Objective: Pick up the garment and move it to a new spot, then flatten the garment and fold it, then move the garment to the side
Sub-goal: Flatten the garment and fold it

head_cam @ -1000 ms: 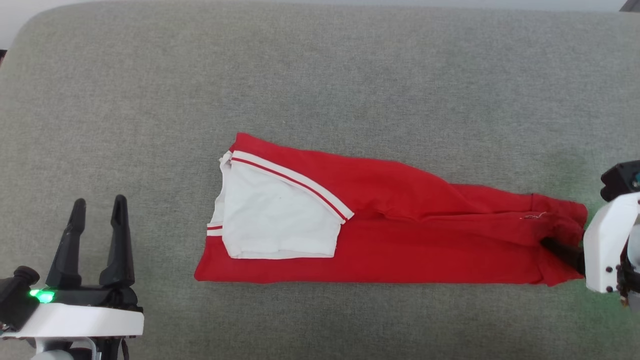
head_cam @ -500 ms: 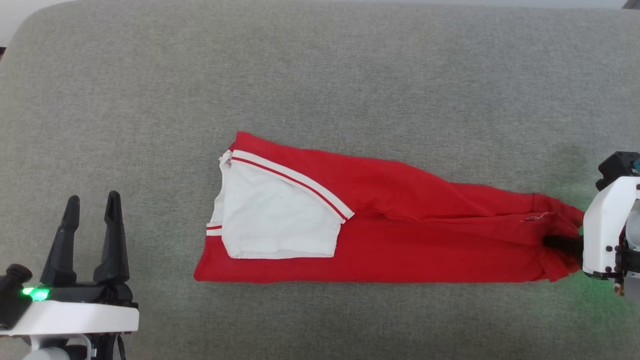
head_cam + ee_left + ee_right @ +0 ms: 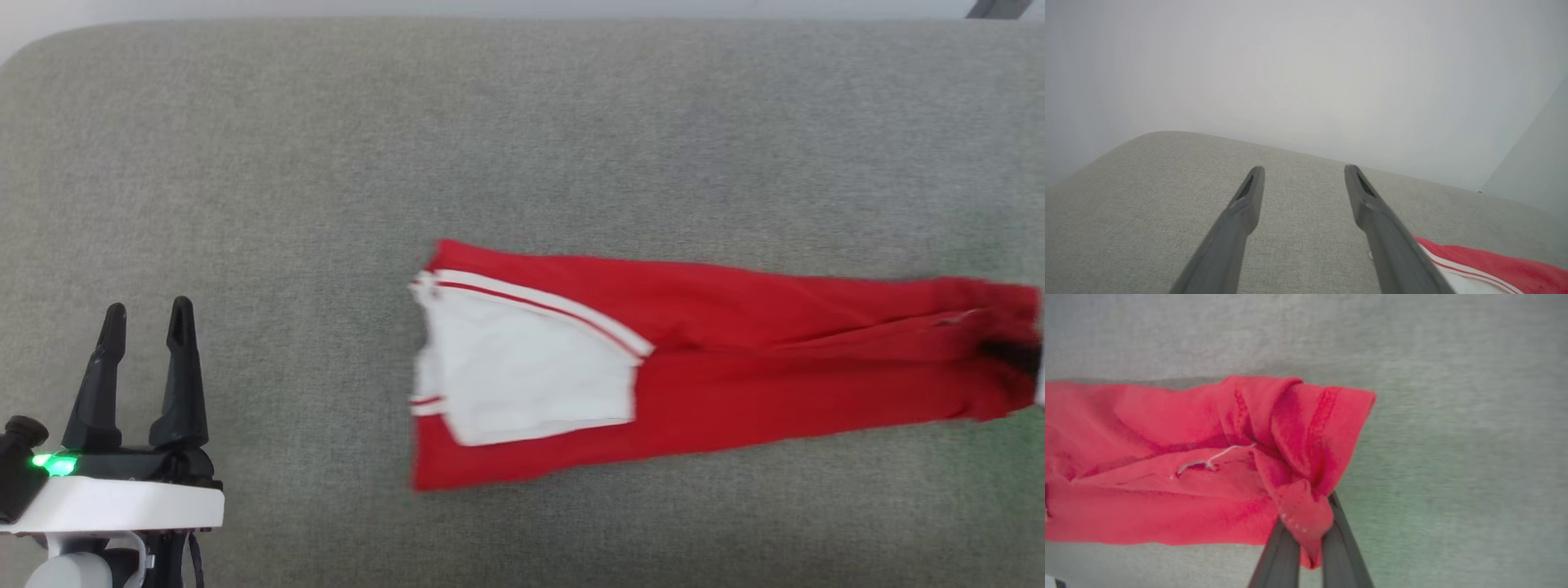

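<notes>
The garment (image 3: 735, 367), a red shirt folded into a long strip with a white sleeve panel (image 3: 522, 376) and striped trim on top, lies across the grey cushion. My right gripper (image 3: 1306, 535) is shut on the bunched hem at the strip's right end (image 3: 1008, 359), at the head view's right edge. In the right wrist view the red cloth (image 3: 1167, 469) stretches away to the left of the pinched fold. My left gripper (image 3: 147, 318) stands open at the lower left, well clear of the shirt; a corner of the garment (image 3: 1494, 269) shows beside its right finger.
The grey fabric cushion (image 3: 326, 163) spreads wide around the shirt, with its rounded far-left corner (image 3: 33, 49) and a pale wall behind. A loose white thread (image 3: 1208, 461) lies on the red cloth near the hem.
The shirt has slid to the right, dragged by the right gripper, which has gone almost past the right edge. The left gripper has shifted slightly. The picture is blurred by motion.
</notes>
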Robot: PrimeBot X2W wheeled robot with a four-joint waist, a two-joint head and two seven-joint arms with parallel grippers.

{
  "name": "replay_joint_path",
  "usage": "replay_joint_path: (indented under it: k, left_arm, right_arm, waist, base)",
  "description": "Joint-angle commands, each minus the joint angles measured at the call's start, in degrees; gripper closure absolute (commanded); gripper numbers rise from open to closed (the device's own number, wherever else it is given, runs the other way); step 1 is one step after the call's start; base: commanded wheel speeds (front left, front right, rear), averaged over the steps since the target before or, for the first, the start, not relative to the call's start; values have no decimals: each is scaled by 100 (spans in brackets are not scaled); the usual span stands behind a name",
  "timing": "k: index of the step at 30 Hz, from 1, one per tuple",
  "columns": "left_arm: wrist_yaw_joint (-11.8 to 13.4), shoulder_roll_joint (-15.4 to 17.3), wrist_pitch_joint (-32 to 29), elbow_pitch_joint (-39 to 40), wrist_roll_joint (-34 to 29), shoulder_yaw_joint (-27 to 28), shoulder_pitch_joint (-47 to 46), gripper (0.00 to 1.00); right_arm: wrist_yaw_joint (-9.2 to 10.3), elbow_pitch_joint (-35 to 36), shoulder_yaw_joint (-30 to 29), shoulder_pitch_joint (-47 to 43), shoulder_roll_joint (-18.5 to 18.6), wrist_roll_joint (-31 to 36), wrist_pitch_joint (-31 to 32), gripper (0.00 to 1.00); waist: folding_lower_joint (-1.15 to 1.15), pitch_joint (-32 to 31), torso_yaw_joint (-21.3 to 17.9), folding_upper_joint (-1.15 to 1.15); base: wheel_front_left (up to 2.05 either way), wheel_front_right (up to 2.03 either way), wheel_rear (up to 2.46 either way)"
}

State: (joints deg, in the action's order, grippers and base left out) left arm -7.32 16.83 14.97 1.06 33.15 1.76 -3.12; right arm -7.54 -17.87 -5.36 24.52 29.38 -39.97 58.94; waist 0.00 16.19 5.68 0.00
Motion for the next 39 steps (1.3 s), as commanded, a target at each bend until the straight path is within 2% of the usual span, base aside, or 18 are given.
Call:
replay_joint_path:
  k: [1,8,13,16,21,27,32,39]
  left_arm:
    - [-19,34,26,-3,-18,-22,-58,0]
    - [-20,89,26,-60,-37,-110,-110,0]
    - [-20,105,26,-122,-1,-116,-89,0]
    - [-20,104,26,-135,5,-106,-15,0]
    - [-20,95,26,-101,49,-6,123,0]
    - [-20,77,26,-89,85,16,153,0]
    - [-20,36,26,-123,96,-48,45,0]
    - [-20,-49,26,-180,102,-92,-15,0]
  right_arm:
    - [11,-78,-100,104,92,80,-73,100]
    - [11,-706,-526,393,429,807,-466,100]
    - [11,-928,-445,581,422,998,-485,100]
    - [8,-606,-167,454,330,717,-328,100]
    - [7,496,282,22,194,167,-136,100]
    - [8,1571,711,-376,-135,-45,-20,100]
    - [7,1846,1137,-342,-465,51,-62,100]
    - [8,1723,1692,-133,-739,85,-152,100]
  waist:
    - [0,-36,-39,0]
    - [0,-155,-168,0]
    - [0,-264,-240,0]
    - [0,-335,-251,0]
    - [0,-382,-197,0]
    - [0,-350,8,0]
    - [0,-309,257,0]
    - [0,-270,547,0]
  base:
    - [0,0,0]
    - [0,0,0]
    - [0,0,0]
    - [0,0,0]
    - [0,0,0]
    - [0,0,0]
    - [0,0,0]
    - [0,0,0]
